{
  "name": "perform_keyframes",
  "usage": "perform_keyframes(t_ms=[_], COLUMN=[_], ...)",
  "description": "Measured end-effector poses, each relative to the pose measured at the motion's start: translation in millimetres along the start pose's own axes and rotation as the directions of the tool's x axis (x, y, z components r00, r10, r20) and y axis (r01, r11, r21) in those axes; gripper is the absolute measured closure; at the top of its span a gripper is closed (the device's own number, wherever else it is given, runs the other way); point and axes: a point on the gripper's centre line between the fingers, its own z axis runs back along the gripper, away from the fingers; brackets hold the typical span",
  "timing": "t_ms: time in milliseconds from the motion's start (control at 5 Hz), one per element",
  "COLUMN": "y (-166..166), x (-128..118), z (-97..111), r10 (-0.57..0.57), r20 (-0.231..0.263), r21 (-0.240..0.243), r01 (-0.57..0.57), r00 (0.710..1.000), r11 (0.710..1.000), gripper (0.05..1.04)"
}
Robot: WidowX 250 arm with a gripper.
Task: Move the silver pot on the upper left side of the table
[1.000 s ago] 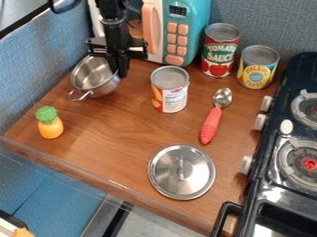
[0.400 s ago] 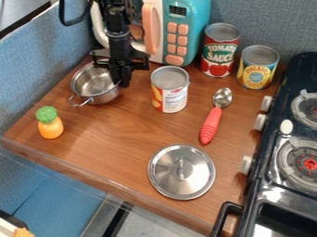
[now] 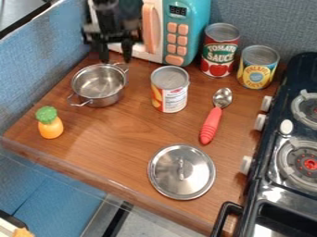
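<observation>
My gripper (image 3: 116, 54) hangs open at the upper left, its two fingers apart with nothing between them, above and behind the silver pot. The silver pot (image 3: 99, 85) stands upright on the upper left part of the wooden table (image 3: 117, 134), with one handle toward the front left and the other toward the back right, close below the fingertips.
Right of the pot stands a can (image 3: 169, 89). A toy microwave (image 3: 186, 28), a tomato sauce can (image 3: 219, 50) and a yellow can (image 3: 257, 67) line the back. Elsewhere are a red-handled spoon (image 3: 211, 125), a lid (image 3: 181, 171), a toy pineapple (image 3: 50, 122) and a stove (image 3: 291, 152).
The gripper has risen off the pot and its fingers have spread apart. Compared with the first frame, the pot sits slightly farther right and nearer the front.
</observation>
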Motion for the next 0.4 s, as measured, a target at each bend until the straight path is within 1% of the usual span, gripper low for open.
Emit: perform_keyframes(t_ms=[200, 400], y=[-3.9, -5.1], x=[-19.9, -36.8], z=[10.2, 11.3], r10=[-0.087, -0.212], r20=[-0.027, -0.067], r21=[-0.041, -0.06], r01=[0.086, 0.208], r00=[0.996, 0.975], r11=[0.995, 0.976], gripper=[0.078, 0.083])
